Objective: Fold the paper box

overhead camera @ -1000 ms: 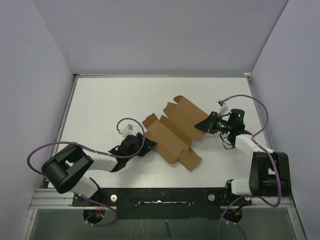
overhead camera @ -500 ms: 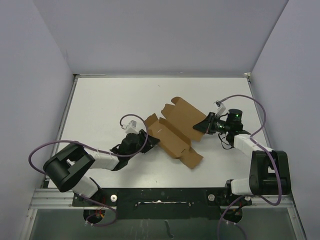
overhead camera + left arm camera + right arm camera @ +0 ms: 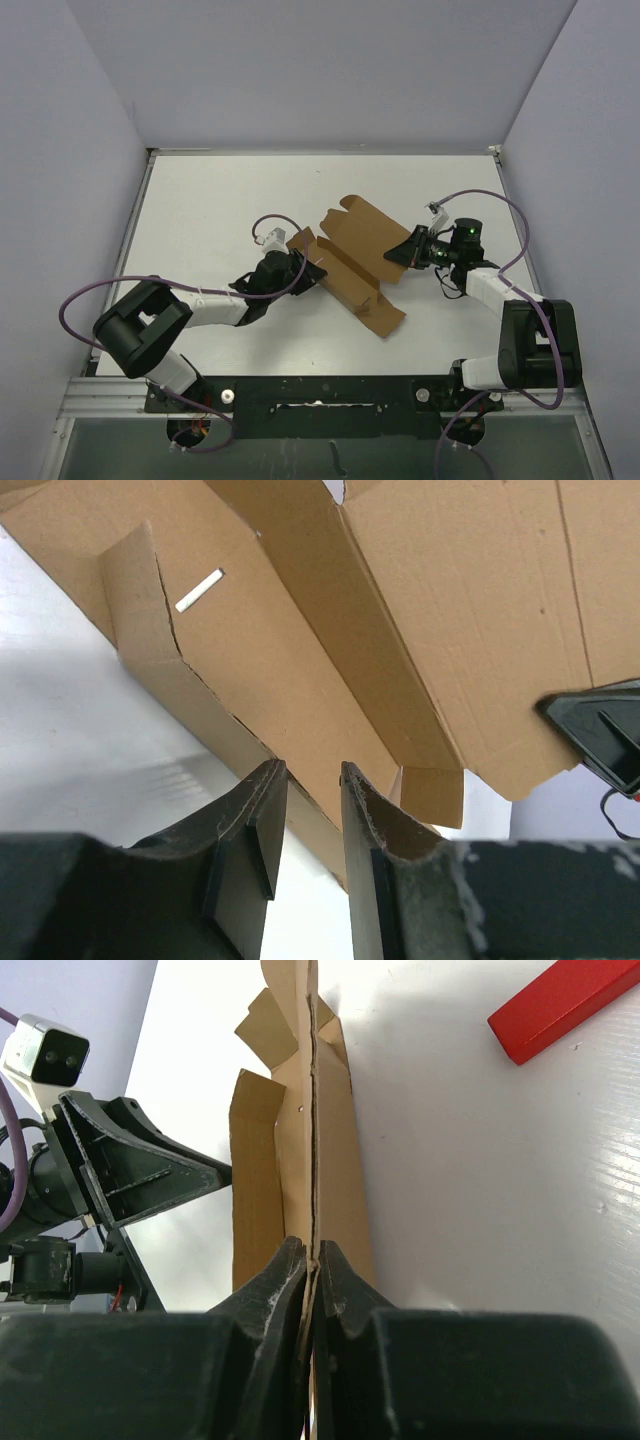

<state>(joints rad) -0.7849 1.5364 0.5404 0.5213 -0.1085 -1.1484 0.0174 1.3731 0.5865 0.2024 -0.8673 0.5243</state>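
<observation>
My left gripper (image 3: pixel 302 276) lies low over the table (image 3: pixel 200 200), left of centre, its tip at the near-left edge of the paper box (image 3: pixel 352 262). Its jaws stand a little apart with a narrow gap between them. In my left wrist view the lower edge of a raised cardboard wall runs across that gap; whether my pads touch the card I cannot tell. My right gripper (image 3: pixel 398 256) reaches in from the right, slightly farther back, and its jaws are pressed together on a thin right-hand panel of the box, the card standing on edge between the fingertips. The box sits mid-table between my two grippers, a brown die-cut sheet partly folded. A long strip stands up along its left side and makes a shallow trough with the floor panel, and a small slot shows in the card just beyond my left jaws. One small flap lies at the near-right end, and larger tabbed flaps spread toward the far side. In my right wrist view a red block (image 3: pixel 575 1005) lies on the table, on the other side of the pinched panel from my left gripper and apart from the card.
</observation>
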